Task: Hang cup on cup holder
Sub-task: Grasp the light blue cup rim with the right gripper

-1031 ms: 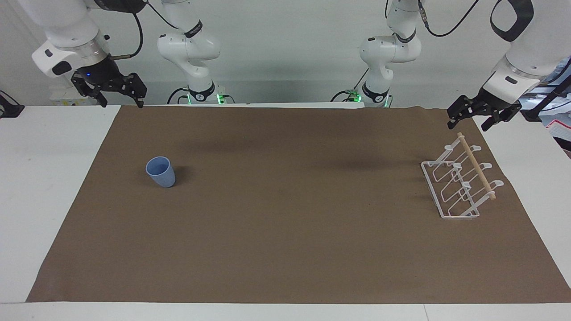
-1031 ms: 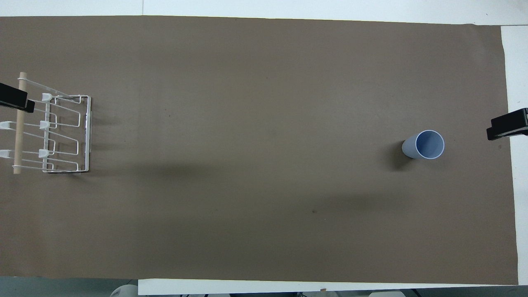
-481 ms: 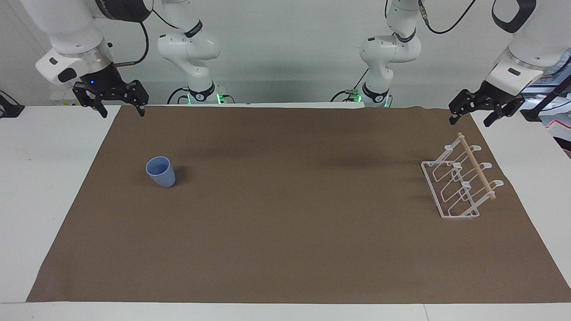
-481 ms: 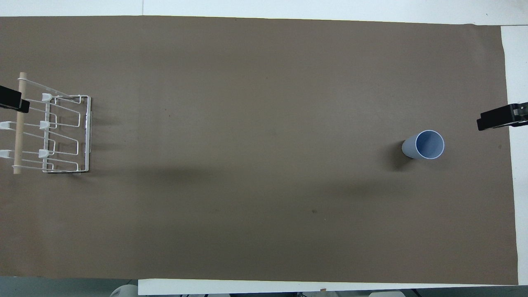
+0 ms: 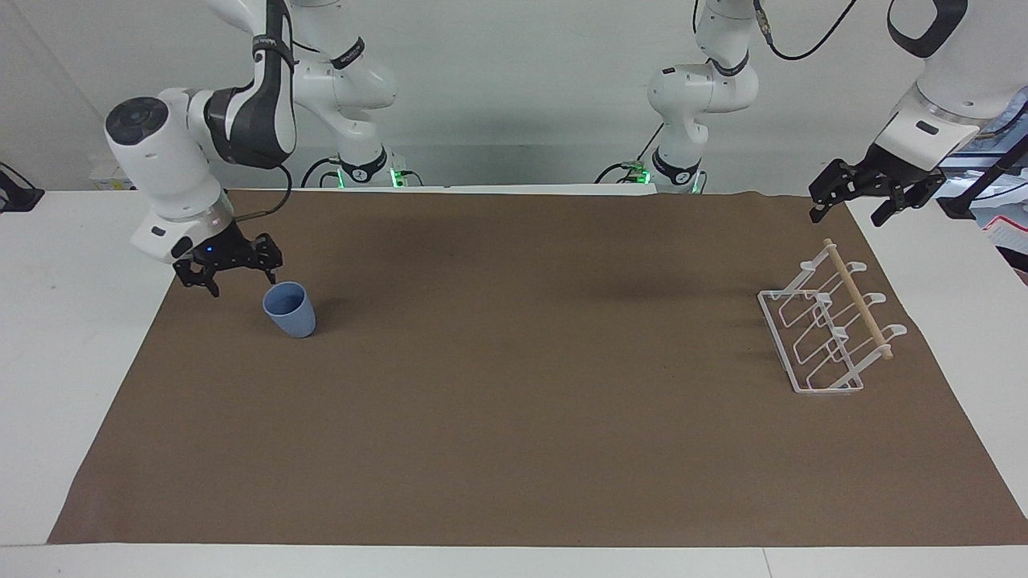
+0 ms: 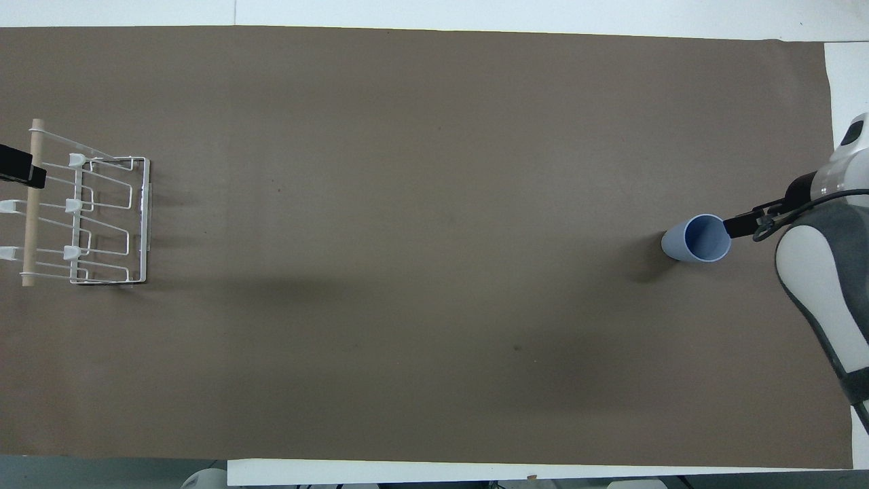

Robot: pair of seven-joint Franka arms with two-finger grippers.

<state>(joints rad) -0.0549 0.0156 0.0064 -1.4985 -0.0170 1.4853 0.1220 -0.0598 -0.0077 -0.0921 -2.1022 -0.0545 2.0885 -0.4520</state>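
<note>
The light-blue cup stands upright on the brown mat toward the right arm's end of the table. My right gripper is still coming down toward it, open, with nothing between its fingers. Whether one of those fingers touches the cup's rim I cannot tell. The white wire cup holder, with its wooden dowel on top, sits at the left arm's end. My left gripper waits open in the air by the mat's corner, close to the holder.
A brown mat covers most of the white table. The two arm bases stand along the robots' edge. The right arm's forearm hangs over the mat's end beside the cup.
My right gripper has come down from high over the mat's corner toward the cup. The left gripper rose slightly and now holds still. Cup and holder have not moved.
</note>
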